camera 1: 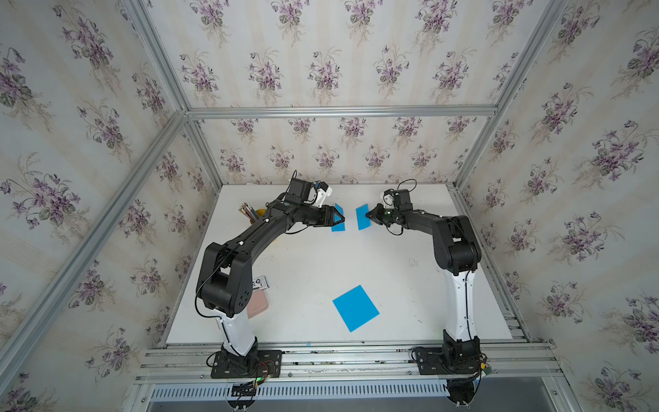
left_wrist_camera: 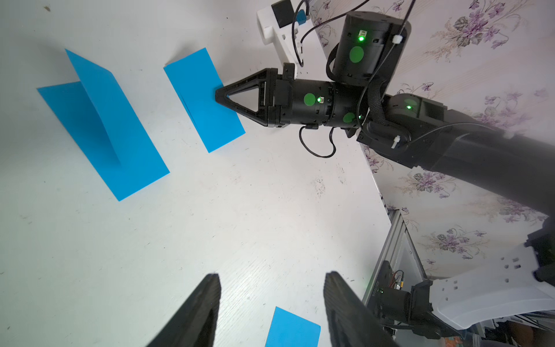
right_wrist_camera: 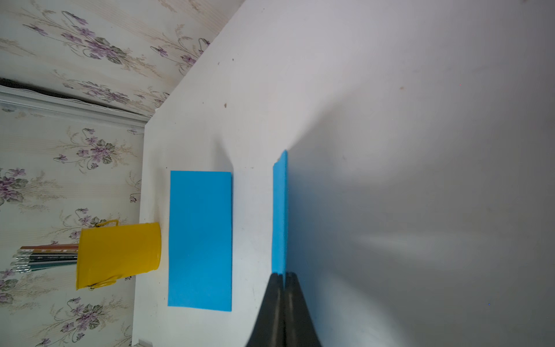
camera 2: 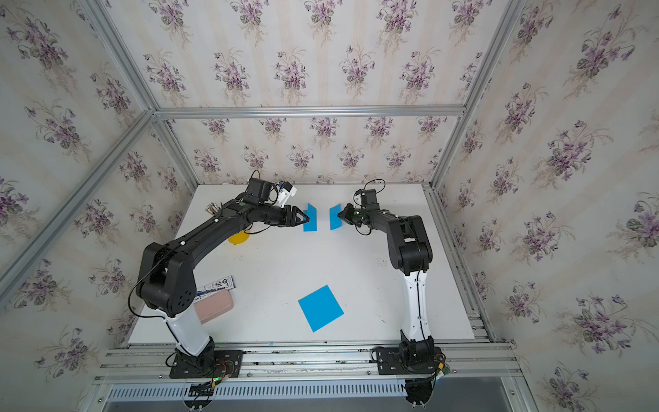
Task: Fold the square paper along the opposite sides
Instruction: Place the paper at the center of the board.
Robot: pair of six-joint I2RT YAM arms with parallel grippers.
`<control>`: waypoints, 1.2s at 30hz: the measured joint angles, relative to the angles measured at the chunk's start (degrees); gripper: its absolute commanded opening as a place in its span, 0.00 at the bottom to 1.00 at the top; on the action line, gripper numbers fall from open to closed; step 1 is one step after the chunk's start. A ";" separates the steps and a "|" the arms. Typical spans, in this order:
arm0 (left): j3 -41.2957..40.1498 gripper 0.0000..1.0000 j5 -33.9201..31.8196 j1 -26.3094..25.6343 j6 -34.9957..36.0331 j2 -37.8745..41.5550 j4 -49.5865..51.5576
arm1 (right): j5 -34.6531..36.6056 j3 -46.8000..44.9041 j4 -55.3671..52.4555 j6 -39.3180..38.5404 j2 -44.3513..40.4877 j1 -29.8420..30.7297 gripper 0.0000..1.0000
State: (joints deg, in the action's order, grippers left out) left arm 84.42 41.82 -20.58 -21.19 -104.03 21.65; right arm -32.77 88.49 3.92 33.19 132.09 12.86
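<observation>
Blue square paper sheet, flat and unfolded, is seen well apart from the yellow metal pencil bucket, on its near side; its folding is judged next, calling for a reach by the left gripper, jaws spread and empty. Just beside the bucket a folded blue paper rectangle gapes, and past it a second folded rectangle is pinched edgewise by the right gripper.
</observation>
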 measured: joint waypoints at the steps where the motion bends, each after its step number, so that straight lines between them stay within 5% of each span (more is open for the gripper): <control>1: 0.00 0.60 0.00 0.09 0.00 0.00 0.00 | 0.28 0.76 -0.94 -0.20 0.59 0.11 0.06; 13: -0.04 0.60 0.37 0.31 0.04 0.42 0.00 | 2.08 5.49 -5.38 -1.49 3.34 0.44 0.15; 24: -0.15 0.60 0.39 0.42 0.15 0.76 0.00 | 2.78 6.14 -5.33 -2.08 3.13 0.92 0.38; 36: -0.48 0.60 0.39 0.42 0.17 1.09 -0.02 | 6.73 7.82 -7.72 -4.72 2.84 1.01 0.50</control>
State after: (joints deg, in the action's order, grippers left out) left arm 83.94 42.22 -20.16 -21.02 -102.94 21.63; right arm -26.04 96.31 -3.79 28.47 134.93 13.87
